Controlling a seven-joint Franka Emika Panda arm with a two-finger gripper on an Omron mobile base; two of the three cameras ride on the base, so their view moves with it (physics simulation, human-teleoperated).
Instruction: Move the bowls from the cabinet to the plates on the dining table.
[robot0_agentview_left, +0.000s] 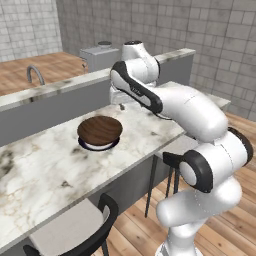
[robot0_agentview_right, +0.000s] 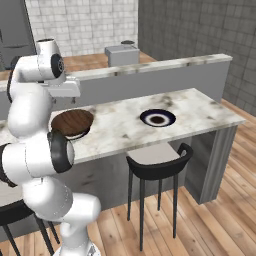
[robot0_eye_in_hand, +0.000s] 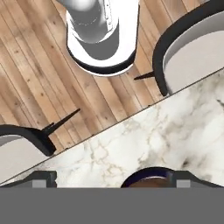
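The dark wood bowl (robot0_agentview_left: 99, 130) already sits on its plate (robot0_agentview_left: 98, 145) on the table (robot0_agentview_left: 45, 170); the second plate (robot0_agentview_right: 157, 118) waits bare. Our hand (robot0_agentview_left: 121, 102) hangs wide open, empty; we should lift clear without nudging the bowl.

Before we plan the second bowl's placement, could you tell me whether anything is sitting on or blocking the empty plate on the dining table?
Nothing visible does. The empty plate lies bare on the dining table, with open marble between it and the dark wooden bowl already resting on the other plate.
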